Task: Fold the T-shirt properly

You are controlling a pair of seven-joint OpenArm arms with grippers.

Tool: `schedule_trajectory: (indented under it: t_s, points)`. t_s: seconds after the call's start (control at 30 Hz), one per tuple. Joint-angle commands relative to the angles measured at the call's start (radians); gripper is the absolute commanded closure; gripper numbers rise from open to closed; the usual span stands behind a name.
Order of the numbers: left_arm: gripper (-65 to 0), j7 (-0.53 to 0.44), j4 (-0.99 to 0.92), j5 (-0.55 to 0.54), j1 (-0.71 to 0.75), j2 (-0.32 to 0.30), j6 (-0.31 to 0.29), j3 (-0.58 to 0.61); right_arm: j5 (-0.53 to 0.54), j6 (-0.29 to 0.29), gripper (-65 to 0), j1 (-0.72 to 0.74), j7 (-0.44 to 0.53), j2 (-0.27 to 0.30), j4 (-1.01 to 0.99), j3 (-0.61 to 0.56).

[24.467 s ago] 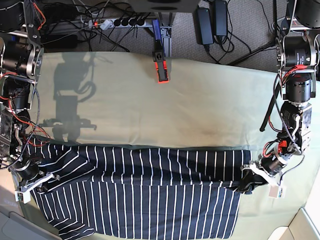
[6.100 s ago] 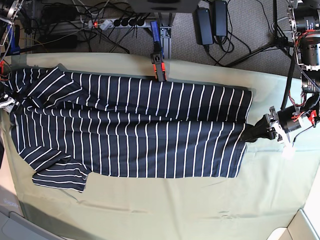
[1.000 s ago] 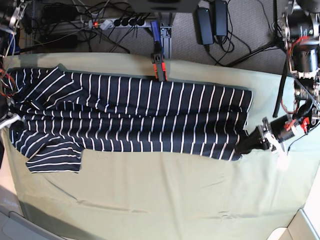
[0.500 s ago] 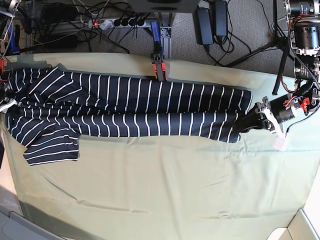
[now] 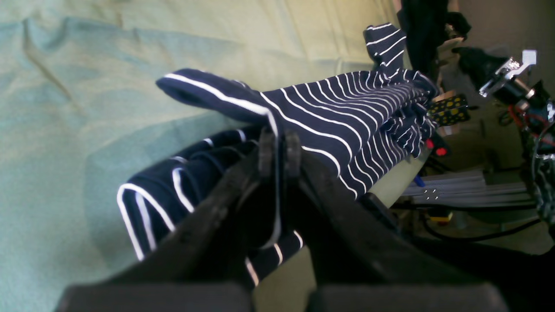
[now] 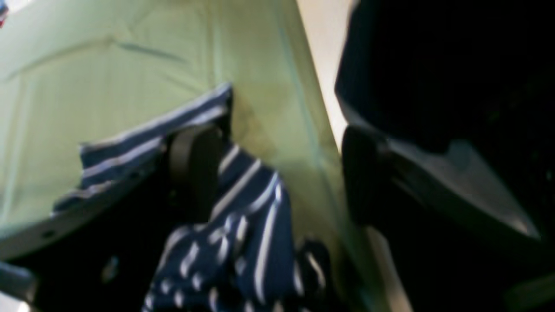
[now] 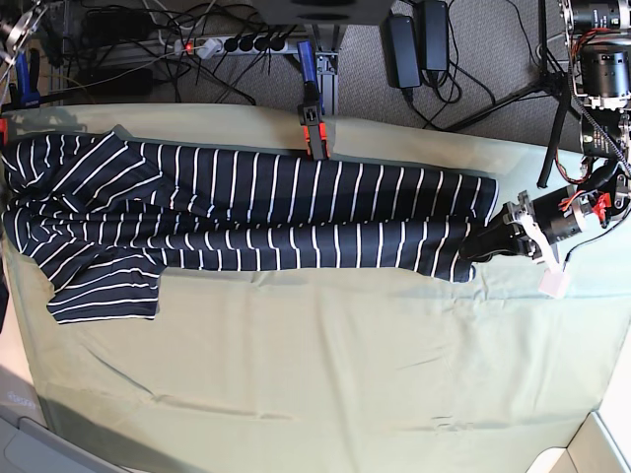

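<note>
The T-shirt, dark navy with thin white stripes, lies as a long folded band along the far part of the table, with one sleeve sticking out toward me at the left. My left gripper is shut on the shirt's hem at its right end. In the left wrist view the gripper pinches a bunched fold of the shirt. In the blurred right wrist view my right gripper is open, with striped fabric beside one finger. It does not show in the base view.
A pale green cloth covers the table. A red and blue clamp sits at the far edge, touching the shirt. A power strip, cables and black adapters lie on the floor behind. A white tag hangs by the left gripper.
Over the last second my left gripper carried the hem toward the far edge, narrowing the shirt into a band. The white finger seen at the left edge has left the base view.
</note>
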Motion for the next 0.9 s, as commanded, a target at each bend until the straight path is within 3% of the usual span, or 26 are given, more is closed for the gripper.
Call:
schedule_trajectory:
  t_s: [0.0,0.23,0.4,0.6,0.87]
  points:
    - [0.0,-0.007,0.018,-0.024,-0.016,-0.017,-0.012,-0.006,0.000,-0.029,-43.2,0.043,0.023,0.026,-0.006,0.002]
    - [0.0,0.001,0.020,-0.024,-0.014,-0.017,-0.012,-0.006,-0.079,-0.029,-43.2,0.243,0.131,-0.001,-0.275,-0.056]
    - [0.0,0.008,0.020,-0.054,-0.003,-0.017,-0.012,-0.006,-0.158,-0.029,-43.2,0.333,0.164,-0.068,-0.450,-0.109]
    - [0.0,0.009,0.021,-0.075,-0.003,-0.017,-0.012,-0.006,-0.256,-0.029,-43.2,0.341,0.192,-0.156,-0.477,-0.181]
    - [0.0,0.008,0.021,-0.078,-0.003,-0.017,-0.012,-0.006,-0.257,-0.029,-43.2,0.341,0.191,-0.219,-0.475,-0.201]
